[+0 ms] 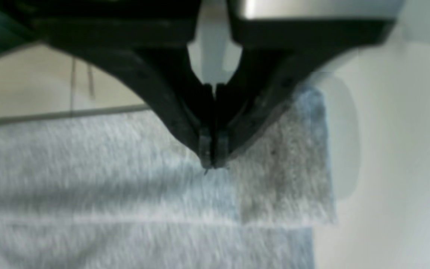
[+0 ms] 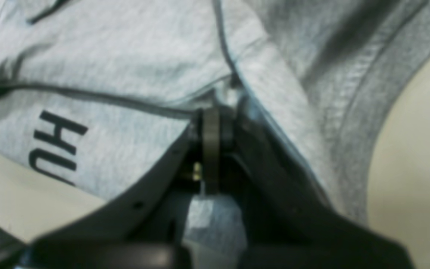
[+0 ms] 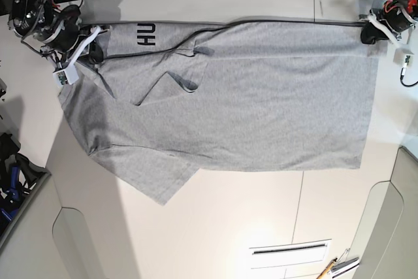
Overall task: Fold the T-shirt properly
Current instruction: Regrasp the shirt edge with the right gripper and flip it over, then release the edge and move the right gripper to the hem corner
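In the left wrist view, the left gripper [image 1: 212, 164] has its jaws pressed together on an edge of the T-shirt [image 1: 125, 186], the pale table [image 1: 394, 149] bare beside it. The right wrist view, blurred, shows the right gripper [image 2: 215, 112] apparently clamped on bunched cloth near black lettering [image 2: 54, 145]. The base view shows the T-shirt [image 3: 261, 102] spread on the table [image 3: 215, 227], each arm holding a far corner raised, a sleeve hanging toward the near edge.
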`<state>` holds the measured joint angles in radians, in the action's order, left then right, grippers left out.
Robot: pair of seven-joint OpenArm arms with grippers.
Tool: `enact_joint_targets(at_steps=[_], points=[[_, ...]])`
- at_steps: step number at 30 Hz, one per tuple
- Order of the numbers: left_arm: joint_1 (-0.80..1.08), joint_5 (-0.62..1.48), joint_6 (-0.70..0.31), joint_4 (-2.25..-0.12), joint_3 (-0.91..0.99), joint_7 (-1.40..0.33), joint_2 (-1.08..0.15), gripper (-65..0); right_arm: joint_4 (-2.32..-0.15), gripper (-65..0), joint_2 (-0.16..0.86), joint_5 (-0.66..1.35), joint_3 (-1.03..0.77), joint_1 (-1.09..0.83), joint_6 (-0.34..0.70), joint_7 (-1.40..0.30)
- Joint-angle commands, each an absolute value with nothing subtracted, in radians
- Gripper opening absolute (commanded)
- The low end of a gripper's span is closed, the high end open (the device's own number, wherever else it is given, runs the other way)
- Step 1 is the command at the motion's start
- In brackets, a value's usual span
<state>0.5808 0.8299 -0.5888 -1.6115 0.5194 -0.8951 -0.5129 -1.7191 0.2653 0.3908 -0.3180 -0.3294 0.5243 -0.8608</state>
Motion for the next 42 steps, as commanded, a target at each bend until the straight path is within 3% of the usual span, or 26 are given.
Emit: enact_joint_targets(at_steps=[1, 10, 23, 25, 27, 29, 31, 35, 42], points=[[0.607, 0.847, -0.601, -1.625, 0.539, -0.925, -0.526, -65.0, -1.744, -65.0, 0.278, 0.378, -0.337, -0.346, 0.520, -0.884], [0.692, 0.910, -0.622, -1.631, 0.558, -0.971, -0.521, -65.0, -1.807, -65.0, 0.278, 0.427, -0.438, -0.433, 0.520, -0.918], [0.708, 1.086, -0.698, -1.742, 0.653, -0.984, -0.509, -65.0, -1.886, -65.0, 0.288, 0.556, -0.478, -0.341, 0.524, -0.878], [0.685, 1.100, -0.698, -1.792, 0.702, -0.985, -0.510, -58.9, -1.889, -65.0, 0.288, 0.521, -0.478, -0.279, 0.524, -0.818], [0.664, 1.103, -0.698, -1.833, 0.744, -0.985, -0.510, -46.2, -1.888, -64.9, 0.288, 0.451, -0.477, -0.208, 0.520, -0.774], [0.648, 1.105, -0.698, -1.860, 0.772, -0.984, -0.510, -37.2, -1.880, -47.2, 0.289, 0.395, -0.477, -0.134, 0.520, -0.762], [0.642, 1.105, -0.698, -1.867, 0.779, -0.981, -0.511, -36.0, -1.851, -33.9, 0.290, 0.356, -0.476, -0.064, 0.520, -0.762], [0.640, 1.104, -0.698, -1.867, 0.777, -0.976, -0.510, -36.0, -1.678, -32.9, 0.325, 0.325, -0.459, 0.074, 0.520, -0.753], [0.640, 1.104, -0.698, -1.866, 0.777, -0.976, -0.510, -36.0, -1.188, -32.9, 0.430, 0.390, -0.397, 0.315, 0.534, -0.751]])
